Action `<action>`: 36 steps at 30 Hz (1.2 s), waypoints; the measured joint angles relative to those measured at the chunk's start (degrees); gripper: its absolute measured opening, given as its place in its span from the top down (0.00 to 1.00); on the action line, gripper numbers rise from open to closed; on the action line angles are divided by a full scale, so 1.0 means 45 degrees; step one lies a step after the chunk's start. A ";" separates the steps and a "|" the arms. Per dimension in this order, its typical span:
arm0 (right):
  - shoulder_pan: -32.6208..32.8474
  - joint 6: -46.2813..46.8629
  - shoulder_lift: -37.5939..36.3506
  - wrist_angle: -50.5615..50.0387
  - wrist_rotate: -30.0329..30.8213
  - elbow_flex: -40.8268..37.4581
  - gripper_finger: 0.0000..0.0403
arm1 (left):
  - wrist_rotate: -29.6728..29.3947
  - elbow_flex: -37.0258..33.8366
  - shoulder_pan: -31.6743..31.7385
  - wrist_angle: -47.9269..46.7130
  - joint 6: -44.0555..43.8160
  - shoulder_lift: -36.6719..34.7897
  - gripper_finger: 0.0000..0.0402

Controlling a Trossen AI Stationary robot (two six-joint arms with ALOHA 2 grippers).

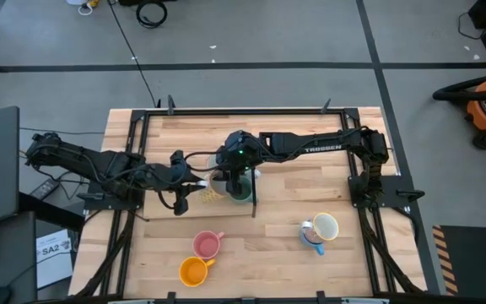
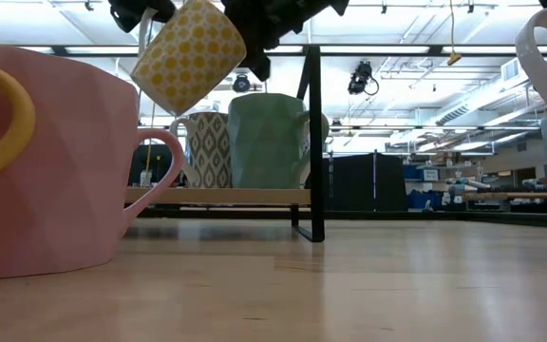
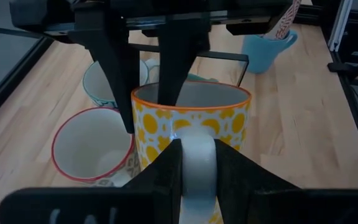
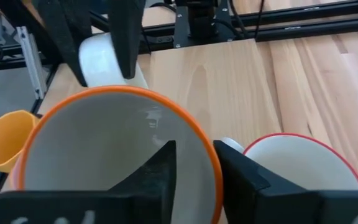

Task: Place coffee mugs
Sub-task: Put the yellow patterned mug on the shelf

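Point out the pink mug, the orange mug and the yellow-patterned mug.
pink mug (image 1: 207,245), high view, on its open top.
orange mug (image 1: 192,271), high view, on its open top.
yellow-patterned mug (image 2: 190,55), low view, on its patterned side.

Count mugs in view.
8: yellow-dotted mug in left gripper, diamond-patterned mug, green mug and teal-rimmed mug on shelf, pink mug, orange mug, cream mug on blue mug. More maybe hidden.

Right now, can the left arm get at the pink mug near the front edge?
Probably not yet. The table from the left tool to the pink mug looks bare, but that tool is shut on the handle of the yellow-spotted mug and must set it down first.
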 joint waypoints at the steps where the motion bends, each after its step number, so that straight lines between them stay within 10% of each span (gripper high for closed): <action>1: 0.0000 -0.0003 0.0000 -0.0005 -0.0110 0.0000 0.69 | 0.0004 0.0000 0.0000 0.0004 -0.0004 0.0000 0.82; 19: -0.0963 -0.0526 -0.2240 -0.0847 -0.0183 0.0010 0.59 | -0.0476 -0.0010 -0.0010 -0.1593 -0.0696 -0.1821 0.82; 36: -0.2033 -0.0458 -0.4213 -0.1887 -0.0135 0.0010 0.59 | -0.4658 -0.1779 -0.0018 -0.4080 -0.3356 -0.3972 0.82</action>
